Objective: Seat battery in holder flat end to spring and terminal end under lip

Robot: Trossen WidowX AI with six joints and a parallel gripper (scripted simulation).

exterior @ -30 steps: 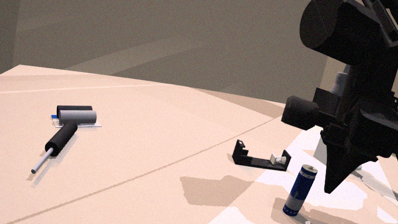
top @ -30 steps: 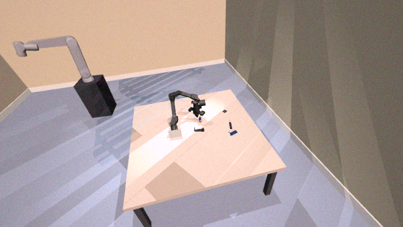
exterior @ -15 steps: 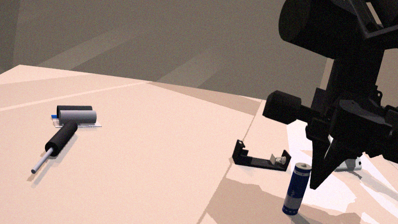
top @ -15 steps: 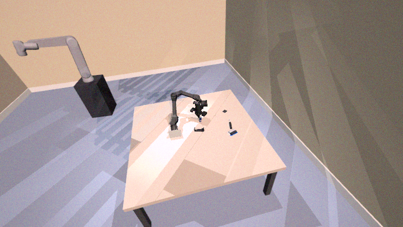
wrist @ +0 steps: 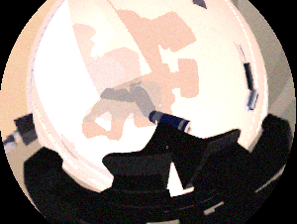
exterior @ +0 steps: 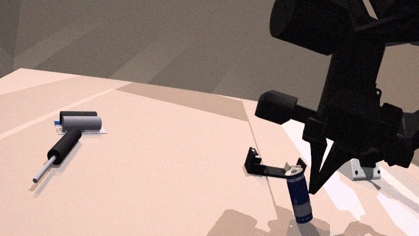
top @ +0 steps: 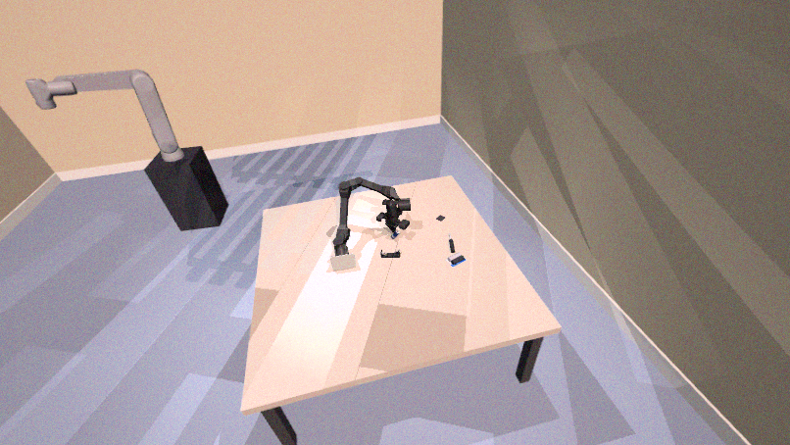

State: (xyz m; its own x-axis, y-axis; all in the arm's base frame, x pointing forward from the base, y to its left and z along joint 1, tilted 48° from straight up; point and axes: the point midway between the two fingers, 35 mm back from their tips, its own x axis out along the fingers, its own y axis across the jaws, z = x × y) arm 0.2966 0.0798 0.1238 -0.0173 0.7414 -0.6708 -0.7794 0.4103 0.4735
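Observation:
The blue and grey battery (exterior: 298, 199) (wrist: 171, 121) stands on end on the table, tilted slightly, outside the holder. The black holder (exterior: 265, 170) (top: 390, 254) lies just behind it, empty, with its spring at the end nearest the battery and its lip at the far end. My gripper (exterior: 314, 190) (top: 394, 232) (wrist: 160, 125) is shut on nothing. Its tips point down right beside the battery, close to the table. I cannot tell whether they touch it.
A screwdriver with a black handle (exterior: 70, 131) (top: 454, 251) (wrist: 248, 84) lies off to one side. A small dark square (top: 440, 218) (wrist: 199, 0) lies farther off. The arm's pale base block (exterior: 360, 171) (top: 342, 262) sits behind the gripper. A grey arm on a black pedestal (top: 187, 187) stands on the floor.

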